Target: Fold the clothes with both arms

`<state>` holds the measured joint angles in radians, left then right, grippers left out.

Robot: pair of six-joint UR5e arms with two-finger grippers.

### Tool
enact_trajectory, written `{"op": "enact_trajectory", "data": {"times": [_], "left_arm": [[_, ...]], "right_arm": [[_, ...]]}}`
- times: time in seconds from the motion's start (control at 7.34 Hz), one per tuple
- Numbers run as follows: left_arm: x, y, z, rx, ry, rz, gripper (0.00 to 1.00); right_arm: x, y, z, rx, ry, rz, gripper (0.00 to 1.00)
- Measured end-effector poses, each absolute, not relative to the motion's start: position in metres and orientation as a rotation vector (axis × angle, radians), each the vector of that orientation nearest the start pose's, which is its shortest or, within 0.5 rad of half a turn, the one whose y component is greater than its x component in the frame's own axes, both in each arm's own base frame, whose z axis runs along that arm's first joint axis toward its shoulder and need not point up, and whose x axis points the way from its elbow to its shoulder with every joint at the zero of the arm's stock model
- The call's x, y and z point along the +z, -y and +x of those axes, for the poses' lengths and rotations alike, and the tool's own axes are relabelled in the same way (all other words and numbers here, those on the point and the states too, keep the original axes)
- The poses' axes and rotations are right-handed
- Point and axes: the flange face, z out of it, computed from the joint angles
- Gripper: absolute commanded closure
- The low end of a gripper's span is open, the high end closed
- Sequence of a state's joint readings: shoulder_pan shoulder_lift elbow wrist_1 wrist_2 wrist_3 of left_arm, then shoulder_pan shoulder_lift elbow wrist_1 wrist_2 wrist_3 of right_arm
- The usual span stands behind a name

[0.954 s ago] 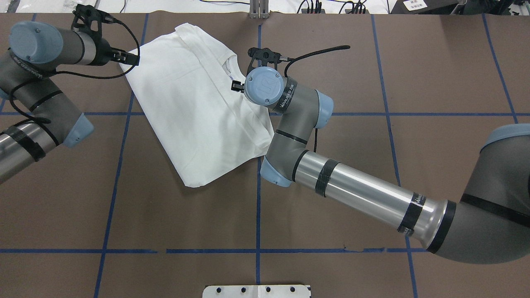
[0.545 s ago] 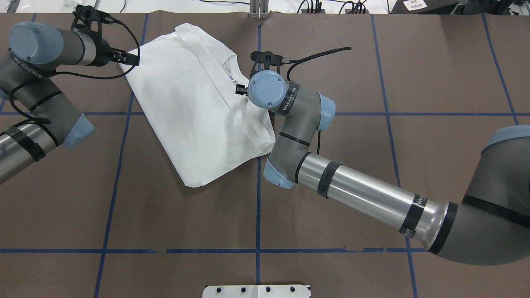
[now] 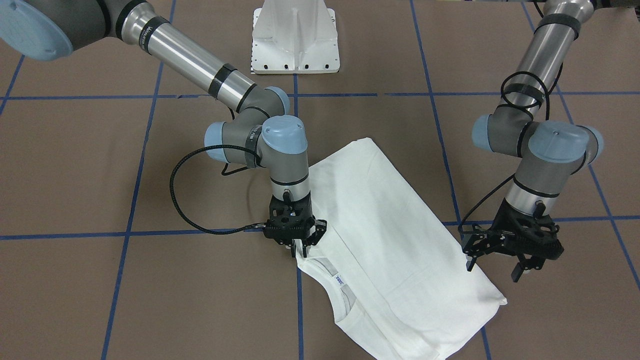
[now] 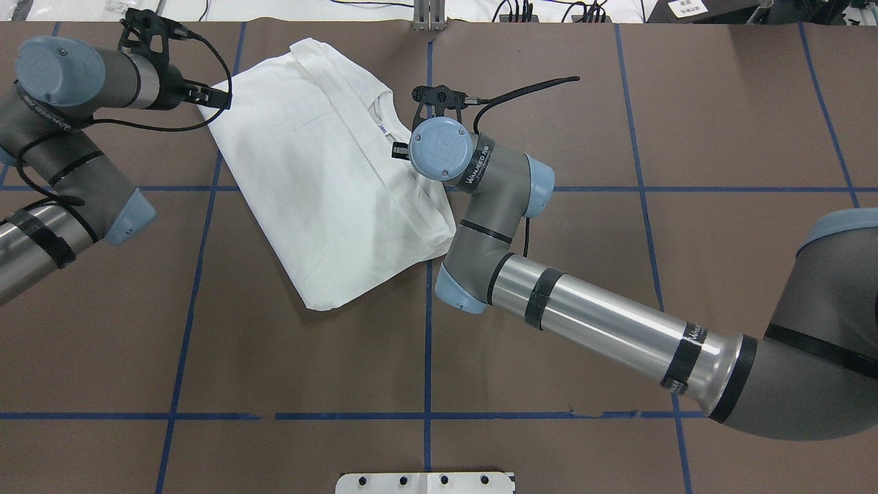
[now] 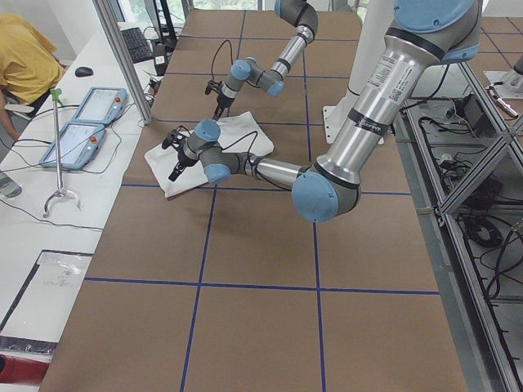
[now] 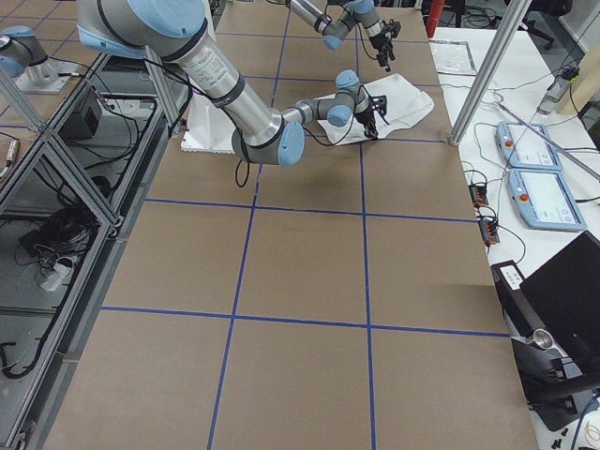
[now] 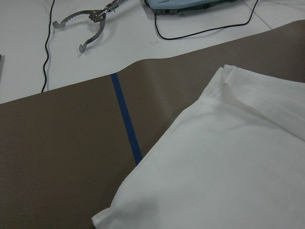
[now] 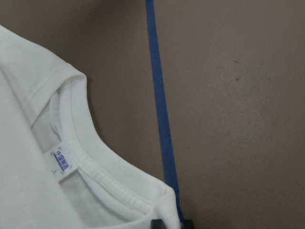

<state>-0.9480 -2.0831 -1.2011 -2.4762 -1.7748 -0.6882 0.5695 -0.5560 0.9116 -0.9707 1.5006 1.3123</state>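
The white shirt (image 4: 315, 171) lies folded lengthwise and slanted on the brown table, collar (image 8: 90, 157) and small tag (image 8: 61, 160) at its right side. My right gripper (image 3: 298, 248) points down at the shoulder corner beside the collar. Its fingers are still closing on the cloth edge; in the right wrist view its dark tips (image 8: 171, 224) sit right at that corner. My left gripper (image 3: 494, 266) hangs open just above the shirt's far left corner (image 7: 107, 217), touching nothing. The printed text on the tag is in view.
The white pedestal base (image 3: 296, 40) stands at the robot's edge of the table. Blue tape lines (image 4: 426, 357) cross the brown surface. Beyond the far edge, a white bench holds teach pendants (image 5: 82, 122) and a metal grabber tool (image 7: 90, 24). A person sits there (image 5: 24, 57).
The right wrist moved down slightly while its gripper was closing. The left arm stayed still.
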Motion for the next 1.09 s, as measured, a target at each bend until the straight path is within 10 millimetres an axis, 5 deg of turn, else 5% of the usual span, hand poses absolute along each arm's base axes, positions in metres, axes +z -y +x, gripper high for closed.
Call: {"op": "enact_trajectory", "data": {"times": [0.27,0.55,0.82,1.09], "left_arm": [[0.439,0.659,0.335,0.048,-0.784,0.715,0.00],[0.443,0.657,0.334,0.050,-0.787,0.717,0.00],[0.450,0.651,0.332,0.055,-0.801,0.735,0.00],[0.452,0.650,0.332,0.056,-0.805,0.739,0.00]], "right_arm": [[0.217,0.582,-0.647,0.308,0.834,0.443,1.00],[0.235,0.557,-0.602,0.279,0.783,0.432,1.00],[0.278,0.498,-0.554,0.261,0.782,0.459,1.00],[0.294,0.420,-0.546,0.249,0.809,0.486,1.00]]}}
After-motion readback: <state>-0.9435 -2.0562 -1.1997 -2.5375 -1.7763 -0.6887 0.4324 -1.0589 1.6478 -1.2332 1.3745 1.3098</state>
